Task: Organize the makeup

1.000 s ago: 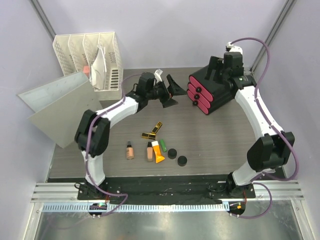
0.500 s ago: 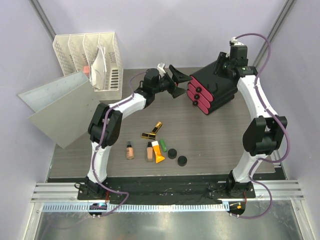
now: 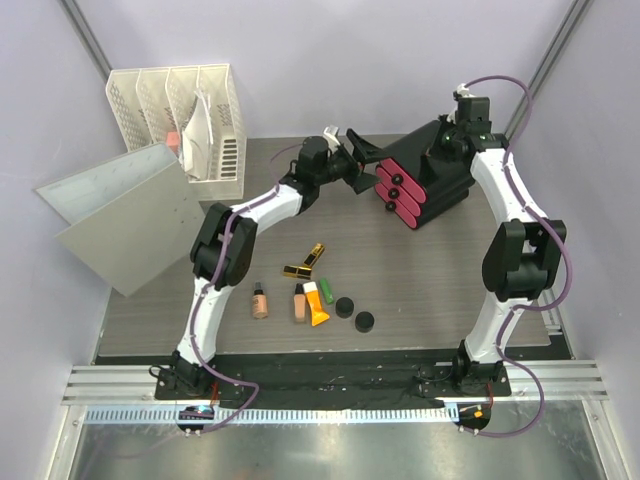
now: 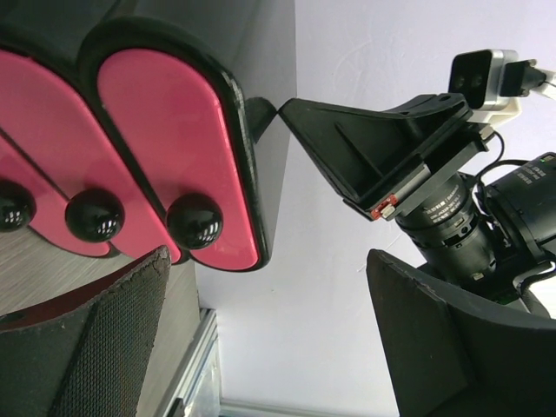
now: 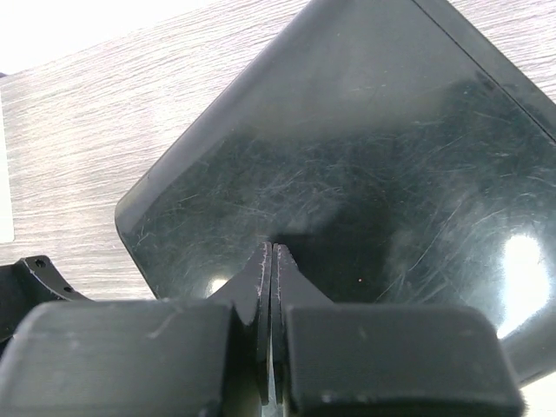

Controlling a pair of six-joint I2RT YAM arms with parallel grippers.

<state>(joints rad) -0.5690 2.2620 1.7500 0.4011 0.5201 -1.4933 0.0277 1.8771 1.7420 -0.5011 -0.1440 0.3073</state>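
Note:
The makeup lies in a loose group at the front middle: two beige foundation bottles [image 3: 260, 300] [image 3: 299, 303], an orange tube [image 3: 317, 304], a green stick [image 3: 326, 290], two gold-black lipsticks [image 3: 316, 254] [image 3: 295, 270] and two black discs [image 3: 345, 307] [image 3: 365, 321]. My left gripper [image 3: 362, 165] [image 4: 269, 339] is open, held just left of the pink drawers [image 4: 165, 156] of the black organizer [image 3: 435, 185], touching nothing. My right gripper [image 3: 440, 140] [image 5: 273, 252] is shut and empty, tips against the organizer's glossy top [image 5: 373, 148].
A white file rack [image 3: 180, 115] with papers stands at the back left. Grey boards [image 3: 120, 215] lean beside it. The drawers carry round black knobs [image 4: 193, 220]. The purple walls stand close behind the organizer.
My right gripper has closed from wide open and settled on the organizer's top. The left arm has stretched right, bringing its open gripper up to the pink drawers.

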